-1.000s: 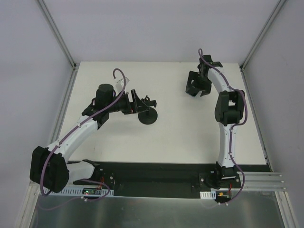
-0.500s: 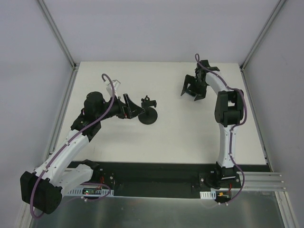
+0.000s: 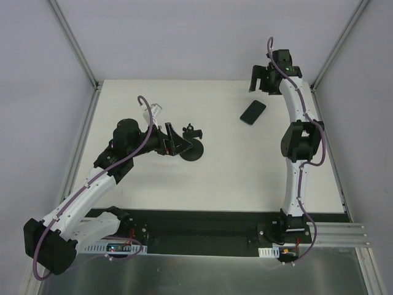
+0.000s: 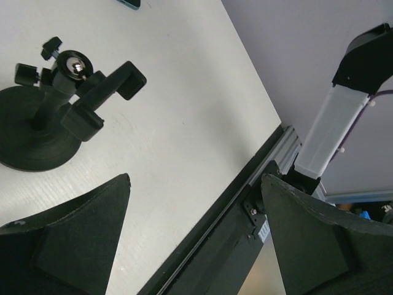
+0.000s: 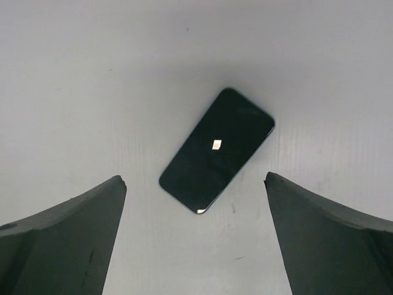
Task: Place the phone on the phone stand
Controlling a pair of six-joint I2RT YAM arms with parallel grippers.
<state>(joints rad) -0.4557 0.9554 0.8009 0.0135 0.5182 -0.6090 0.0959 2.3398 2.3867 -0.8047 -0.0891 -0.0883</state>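
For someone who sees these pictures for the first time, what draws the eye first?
The small flat black smartphone lies alone on the white table, toward the far right, near the open right hand. Left of centre stands the black round-based phone stand, its clamp empty, the open left hand beside it.

Phone (image 4: 130,3) cropped at top edge, phone stand (image 4: 37,138) base cut at left

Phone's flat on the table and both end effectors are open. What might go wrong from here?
The phone lies flat and skewed on the table, below and in front of the open fingers of the right end effector; a pinch may catch its corners and slip. The left end effector sits close beside the phone stand; it may nudge it or block the approach. The clamp head is tilted, so seating may fail.
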